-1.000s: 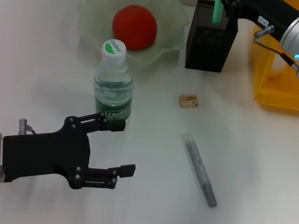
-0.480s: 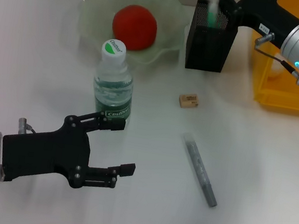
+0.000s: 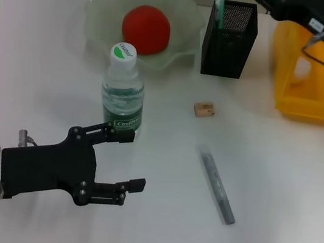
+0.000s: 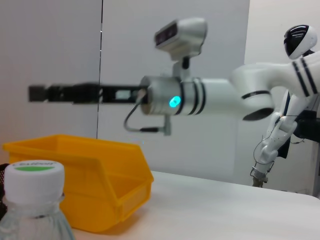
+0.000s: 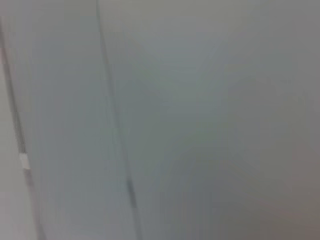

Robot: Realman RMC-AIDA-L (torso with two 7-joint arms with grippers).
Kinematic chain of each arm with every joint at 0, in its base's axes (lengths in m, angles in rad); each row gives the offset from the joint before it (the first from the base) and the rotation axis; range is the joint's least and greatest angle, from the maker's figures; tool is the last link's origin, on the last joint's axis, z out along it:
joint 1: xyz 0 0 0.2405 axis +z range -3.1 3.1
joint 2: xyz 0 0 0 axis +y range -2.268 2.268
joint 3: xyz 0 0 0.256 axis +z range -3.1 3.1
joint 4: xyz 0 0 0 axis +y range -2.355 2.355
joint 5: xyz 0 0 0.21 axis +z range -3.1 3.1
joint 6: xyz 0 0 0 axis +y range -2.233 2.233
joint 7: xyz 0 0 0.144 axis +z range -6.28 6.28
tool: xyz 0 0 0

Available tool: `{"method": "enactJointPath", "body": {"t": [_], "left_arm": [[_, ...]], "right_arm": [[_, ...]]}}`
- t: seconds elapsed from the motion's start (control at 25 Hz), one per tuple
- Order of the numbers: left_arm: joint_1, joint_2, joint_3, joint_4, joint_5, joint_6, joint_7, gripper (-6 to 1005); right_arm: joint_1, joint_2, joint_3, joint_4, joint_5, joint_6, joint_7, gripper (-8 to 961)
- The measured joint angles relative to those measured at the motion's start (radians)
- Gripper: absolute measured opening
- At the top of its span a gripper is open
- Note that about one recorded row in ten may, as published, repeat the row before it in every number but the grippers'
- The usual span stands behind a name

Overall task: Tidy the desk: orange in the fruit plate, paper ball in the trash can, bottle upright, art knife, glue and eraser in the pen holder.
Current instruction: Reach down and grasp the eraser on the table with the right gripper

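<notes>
Between fruit plate and left pincer (image 3: pixel 121 160) stands bottle (image 3: pixel 122 92).

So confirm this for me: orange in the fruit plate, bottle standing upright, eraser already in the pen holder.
Wrong on the eraser. The head view shows the eraser lying on the desk in front of the pen holder, not inside it. The rest holds: the orange sits in the fruit plate and the bottle stands upright.

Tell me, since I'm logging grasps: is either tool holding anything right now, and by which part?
Nothing visibly held. The left tool hangs open near the bottle, apart from it. The right tool is at the top right of the head view.
</notes>
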Motion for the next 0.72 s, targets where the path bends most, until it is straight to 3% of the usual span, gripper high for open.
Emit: {"method": "enactJointPath", "body": {"t": [0.16, 0.32, 0.36, 0.48, 0.56, 0.6, 0.72], "left_arm": [[0.000, 0.000, 0.000, 0.000, 0.000, 0.000, -0.003, 859], [-0.002, 0.000, 0.000, 0.000, 0.003, -0.003, -0.007, 859], [-0.003, 0.000, 0.000, 0.000, 0.004, -0.003, -0.007, 859], [-0.002, 0.000, 0.000, 0.000, 0.004, -0.004, -0.008, 859], [-0.001, 0.000, 0.000, 0.000, 0.004, -0.004, -0.008, 859], [0.000, 0.000, 0.000, 0.000, 0.003, -0.004, -0.008, 859], [0.001, 0.000, 0.000, 0.000, 0.002, -0.003, -0.008, 859]], "right_arm": [[-0.094, 0.005, -0.015, -0.367, -0.396, -0.060, 0.477, 611], [-0.044, 0.005, -0.020, -0.579, -0.908, -0.269, 0.990, 794], [-0.019, 0.004, -0.028, -0.600, -0.994, -0.318, 1.076, 840], [0.077, 0.001, -0.106, -0.612, -1.221, -0.435, 1.261, 839], [0.100, 0.001, -0.139, -0.608, -1.282, -0.444, 1.303, 839], [0.146, 0.004, -0.226, -0.585, -1.389, -0.442, 1.369, 839], [0.201, 0.006, -0.310, -0.523, -1.445, -0.406, 1.423, 838]]}}
